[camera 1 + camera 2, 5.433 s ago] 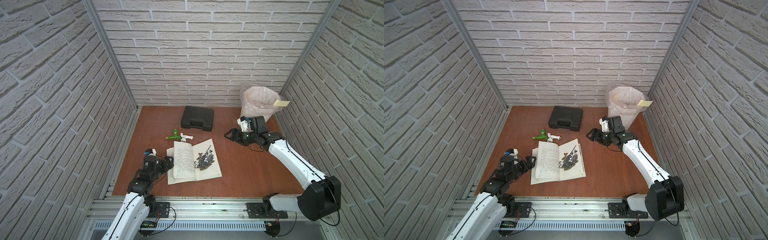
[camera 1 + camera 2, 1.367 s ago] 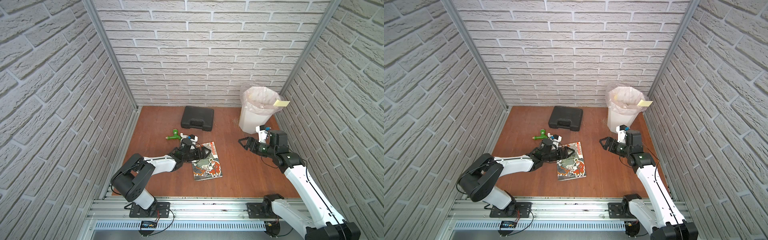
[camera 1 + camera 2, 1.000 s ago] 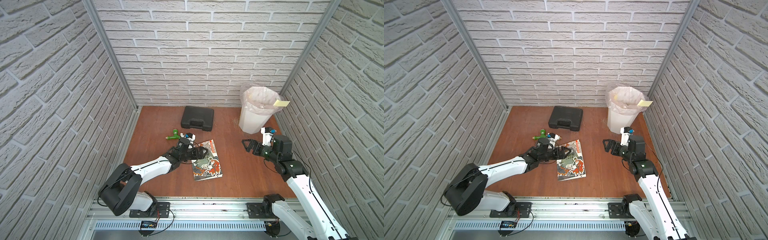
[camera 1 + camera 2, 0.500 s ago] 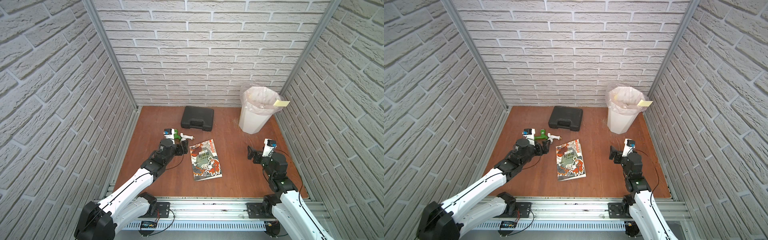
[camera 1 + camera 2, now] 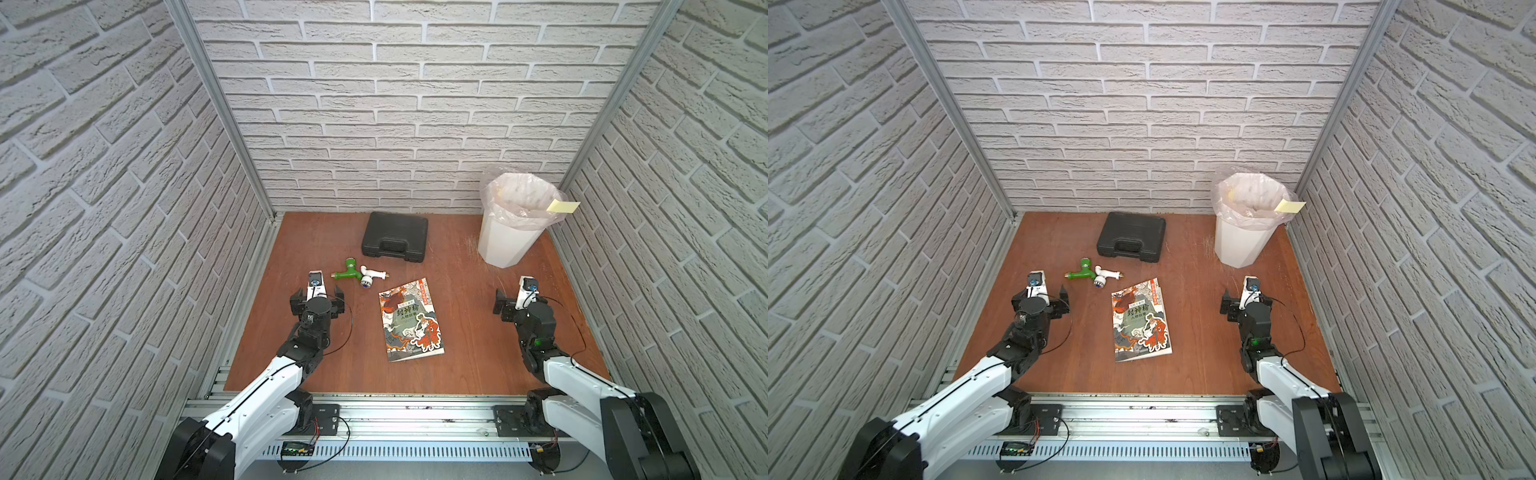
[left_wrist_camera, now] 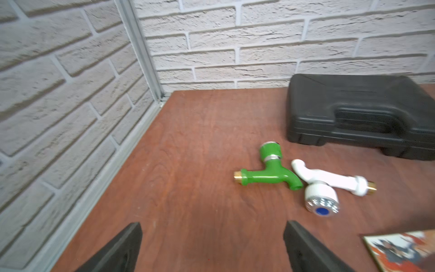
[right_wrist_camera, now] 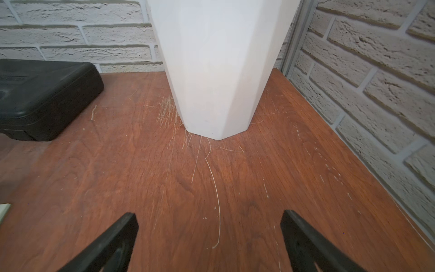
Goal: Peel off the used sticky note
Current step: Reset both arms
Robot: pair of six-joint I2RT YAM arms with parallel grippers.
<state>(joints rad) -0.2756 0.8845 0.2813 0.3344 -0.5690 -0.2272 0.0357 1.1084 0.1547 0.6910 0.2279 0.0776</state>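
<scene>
Sticky note (image 5: 563, 206): yellow, stuck on the liner at the waste bin's rim, at 3 o'clock on the rim, jutting outward past the edge; seen in both top views.
Waste bin (image 5: 505, 245): white, faceted, upright at 1 o'clock on the tabletop, in the far corner.
Bin liner (image 5: 519, 199): clear plastic, folded over the rim; inside, only crumpled plastic showed, and any contents could not be made out.
Tool case (image 5: 395, 237): black, closed, lying flat at 12 o'clock near the back wall; its inside was hidden.
Book (image 5: 411, 320): closed, illustrated cover up, at the table's centre.
Green tap (image 5: 347, 272) and white tap (image 5: 372, 276): touching each other, at 11 o'clock from the book.
Left gripper (image 5: 317, 297): at 9 o'clock from the book, jaws spread wide, holding nothing, above bare wood.
Right gripper (image 5: 519, 301): at 3 o'clock from the book, jaws spread wide, holding nothing, pointed at the bin's base.
Tabletop (image 5: 457, 353): reddish wood, scratched near the bin.
</scene>
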